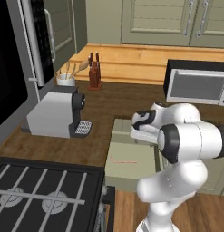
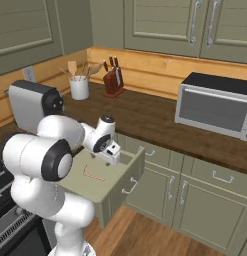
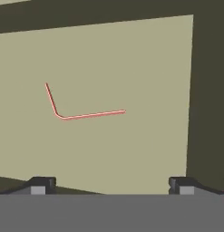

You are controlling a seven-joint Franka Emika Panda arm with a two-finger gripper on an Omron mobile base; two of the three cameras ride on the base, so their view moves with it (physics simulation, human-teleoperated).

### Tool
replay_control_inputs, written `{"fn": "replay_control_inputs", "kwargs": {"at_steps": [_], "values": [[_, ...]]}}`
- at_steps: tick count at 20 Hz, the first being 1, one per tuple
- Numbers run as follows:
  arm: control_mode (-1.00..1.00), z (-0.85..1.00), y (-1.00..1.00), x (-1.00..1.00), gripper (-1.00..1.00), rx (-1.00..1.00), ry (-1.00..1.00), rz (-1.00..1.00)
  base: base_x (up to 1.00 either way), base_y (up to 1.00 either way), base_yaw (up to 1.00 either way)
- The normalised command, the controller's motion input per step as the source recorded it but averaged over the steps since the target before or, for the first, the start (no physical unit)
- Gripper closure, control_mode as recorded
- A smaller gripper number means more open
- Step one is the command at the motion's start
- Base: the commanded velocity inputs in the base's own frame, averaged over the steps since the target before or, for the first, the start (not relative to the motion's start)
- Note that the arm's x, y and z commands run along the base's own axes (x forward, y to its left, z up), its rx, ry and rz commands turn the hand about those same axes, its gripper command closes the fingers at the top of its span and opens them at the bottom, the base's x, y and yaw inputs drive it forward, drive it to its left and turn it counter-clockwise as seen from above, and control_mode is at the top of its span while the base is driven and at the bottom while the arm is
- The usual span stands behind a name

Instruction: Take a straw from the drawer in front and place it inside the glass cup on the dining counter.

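The drawer stands pulled out from under the counter, pale sage-green and shallow. On its floor lies the straw, a thin reddish-pink line bent into an L. My gripper hangs over the back part of the drawer, pointing down into it. Its jaws are open and wide apart with nothing between them. The straw lies ahead of the fingertips, untouched. The glass cup and the dining counter are out of view.
On the dark wood counter behind the drawer stand a grey coffee machine, a white utensil holder, a knife block and a toaster oven. A stove sits left of the drawer.
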Motion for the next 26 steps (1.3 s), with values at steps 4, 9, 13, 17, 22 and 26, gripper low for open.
{"fn": "replay_control_inputs", "kwargs": {"at_steps": [4, 9, 13, 17, 22, 26], "values": [[-1.00, -0.37, 0.07, 0.48, -1.00, -0.13, 0.24, -0.08, 0.00, 0.00, 0.00], [-1.00, -0.45, 0.00, 0.09, -1.00, -0.15, 0.09, -0.12, 0.00, 0.00, 0.00], [-1.00, -0.47, -0.02, 0.00, -1.00, -0.14, 0.04, -0.15, 0.00, 0.00, 0.00], [-1.00, -0.43, -0.14, 0.00, -1.00, -0.12, 0.02, -0.14, 0.00, 0.00, 0.00], [-1.00, -0.29, -0.33, 0.00, -1.00, -0.10, 0.00, -0.10, 0.00, 0.00, 0.00], [-1.00, -0.15, -0.51, 0.00, -1.00, -0.07, 0.00, -0.07, 0.00, 0.00, 0.00]]}}
